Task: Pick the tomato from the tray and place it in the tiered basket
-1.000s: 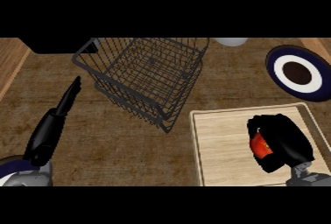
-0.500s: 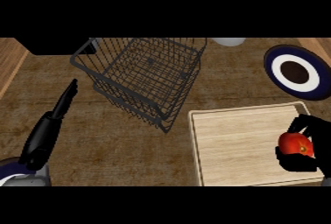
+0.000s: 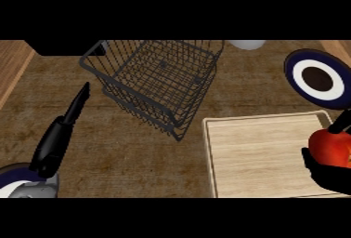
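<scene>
Right hand curled around tomato, glossy red, round, at right edge of pale wooden tray; wire tiered basket dark.

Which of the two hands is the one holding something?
The right hand, at the tray's right edge: its fingers curl round the red tomato. The left hand is straight and empty.

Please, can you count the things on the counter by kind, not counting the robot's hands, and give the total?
Tomato, held in the right hand: 1
Tray: 1
Wire tiered basket: 1
Plate, dark blue and white: 2
White object at the top edge, kind unclear: 1
Black object at the top left, kind unclear: 1
Total: 7
</scene>
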Available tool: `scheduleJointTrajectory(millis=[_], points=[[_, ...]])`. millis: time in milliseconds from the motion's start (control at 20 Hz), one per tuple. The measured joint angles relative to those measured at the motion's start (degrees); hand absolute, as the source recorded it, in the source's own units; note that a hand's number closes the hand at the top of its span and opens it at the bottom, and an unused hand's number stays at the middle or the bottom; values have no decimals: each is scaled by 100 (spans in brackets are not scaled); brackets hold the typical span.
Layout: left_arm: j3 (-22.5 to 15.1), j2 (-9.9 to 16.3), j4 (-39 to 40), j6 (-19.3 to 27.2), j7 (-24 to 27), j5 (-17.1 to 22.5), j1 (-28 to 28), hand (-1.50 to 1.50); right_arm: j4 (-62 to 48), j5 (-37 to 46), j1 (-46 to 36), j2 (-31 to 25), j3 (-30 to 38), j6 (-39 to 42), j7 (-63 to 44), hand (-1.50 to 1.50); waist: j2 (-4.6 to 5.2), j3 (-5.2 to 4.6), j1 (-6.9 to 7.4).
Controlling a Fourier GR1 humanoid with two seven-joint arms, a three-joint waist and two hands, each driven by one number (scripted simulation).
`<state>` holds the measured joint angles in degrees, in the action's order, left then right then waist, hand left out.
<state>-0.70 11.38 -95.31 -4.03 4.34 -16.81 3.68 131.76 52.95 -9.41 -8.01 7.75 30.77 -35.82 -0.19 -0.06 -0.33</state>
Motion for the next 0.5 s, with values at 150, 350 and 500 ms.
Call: scheduleJointTrajectory(millis=[150, 350, 500], points=[[23, 17, -24, -63, -4, 27, -3, 0, 59, -8, -761, 107, -217, 318, -581, 150, 3, -2, 37], [45, 21, 4, -104, -19, 25, 84, 0, -186, -3, -1894, 296, -501, 442, -1118, 150, 8, -2, 72], [86, 33, 83, -126, 18, 31, 150, 0, -684, 5, -2811, 502, -592, 405, -1403, 150, 10, -4, 86]])
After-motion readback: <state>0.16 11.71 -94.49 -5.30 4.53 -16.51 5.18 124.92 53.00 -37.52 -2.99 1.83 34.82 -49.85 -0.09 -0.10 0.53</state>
